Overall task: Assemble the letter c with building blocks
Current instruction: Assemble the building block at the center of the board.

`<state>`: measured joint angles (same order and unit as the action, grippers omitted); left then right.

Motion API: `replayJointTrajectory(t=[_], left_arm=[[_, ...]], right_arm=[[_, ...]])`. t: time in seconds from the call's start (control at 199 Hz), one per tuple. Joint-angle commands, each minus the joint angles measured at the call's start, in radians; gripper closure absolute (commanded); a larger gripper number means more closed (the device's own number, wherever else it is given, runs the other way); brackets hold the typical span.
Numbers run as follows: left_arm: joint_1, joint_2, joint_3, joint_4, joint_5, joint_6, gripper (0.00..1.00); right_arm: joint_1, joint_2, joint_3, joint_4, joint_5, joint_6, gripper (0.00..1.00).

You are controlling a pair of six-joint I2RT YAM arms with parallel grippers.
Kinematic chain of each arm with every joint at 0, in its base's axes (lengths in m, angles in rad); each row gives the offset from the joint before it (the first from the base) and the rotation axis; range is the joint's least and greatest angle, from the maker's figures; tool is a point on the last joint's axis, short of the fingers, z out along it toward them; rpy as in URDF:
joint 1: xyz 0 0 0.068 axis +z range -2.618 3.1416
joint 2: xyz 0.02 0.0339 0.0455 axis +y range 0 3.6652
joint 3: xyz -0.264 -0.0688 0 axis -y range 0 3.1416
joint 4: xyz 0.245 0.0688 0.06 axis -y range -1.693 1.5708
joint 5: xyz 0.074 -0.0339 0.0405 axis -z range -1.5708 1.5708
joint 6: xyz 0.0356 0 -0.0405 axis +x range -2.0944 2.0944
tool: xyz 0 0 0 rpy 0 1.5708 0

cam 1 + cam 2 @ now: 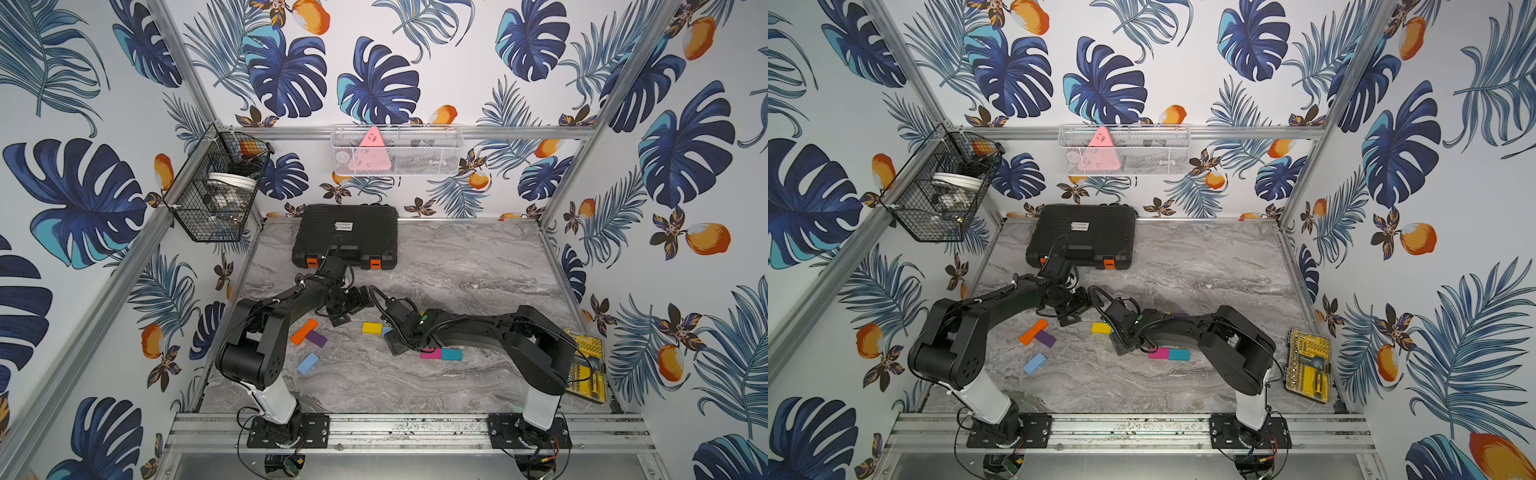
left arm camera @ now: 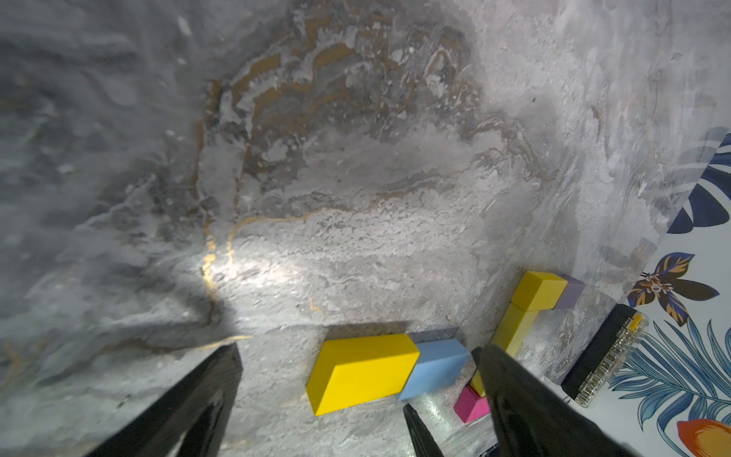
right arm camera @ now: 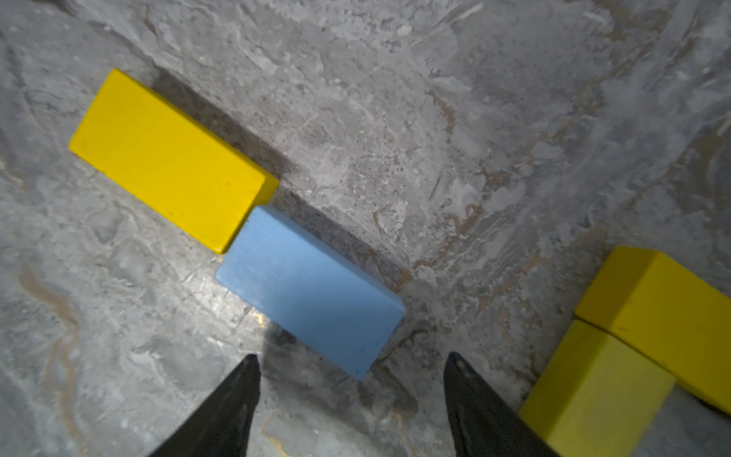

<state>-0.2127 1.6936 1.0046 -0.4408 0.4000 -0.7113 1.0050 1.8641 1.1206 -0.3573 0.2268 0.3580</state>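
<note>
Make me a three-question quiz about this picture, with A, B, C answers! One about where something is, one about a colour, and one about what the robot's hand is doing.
1. Where on the table is the black case?
A. at the back
B. in the middle
C. at the front edge

2. What colour is the block touching the orange block?
A. teal
B. purple
C. magenta

3. How are the jaws of the right gripper?
A. shut on a yellow block
B. shut on a magenta block
C. open, holding nothing

Answers:
1 A: the case sits by the back wall.
2 B: the purple block lies against the orange block's side.
3 C: the jaws stand apart, and the light blue block lies ahead of them, ungripped.
</note>
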Motion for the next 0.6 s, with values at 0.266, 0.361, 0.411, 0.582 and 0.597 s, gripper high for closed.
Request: replayJointTrajectory(t=[0.266, 0.361, 0.411, 0.582, 0.597], left_arm=[[0.004, -0.008, -0.018, 0.022, 0.026, -0.007, 0.01], [0.003, -0.008, -0.021, 0.026, 0.028, -0.01, 0.01], [0.004, -0.008, -0.021, 0.025, 0.027, -0.01, 0.01], [0.003, -0.008, -0.023, 0.028, 0.026, -0.011, 0.01], [0.003, -0.008, -0.023, 0.028, 0.026, -0.011, 0.01]], right_arm=[[0.0, 0.027, 0.009, -0.035, 0.036, -0.01, 0.25], [-0.002, 0.027, 0.01, -0.039, 0.041, -0.011, 0.25], [-0.003, 0.028, 0.009, -0.039, 0.043, -0.011, 0.25], [-0.009, 0.034, 0.045, -0.045, 0.047, -0.013, 0.25], [-0.009, 0.035, 0.045, -0.045, 0.047, -0.013, 0.25]])
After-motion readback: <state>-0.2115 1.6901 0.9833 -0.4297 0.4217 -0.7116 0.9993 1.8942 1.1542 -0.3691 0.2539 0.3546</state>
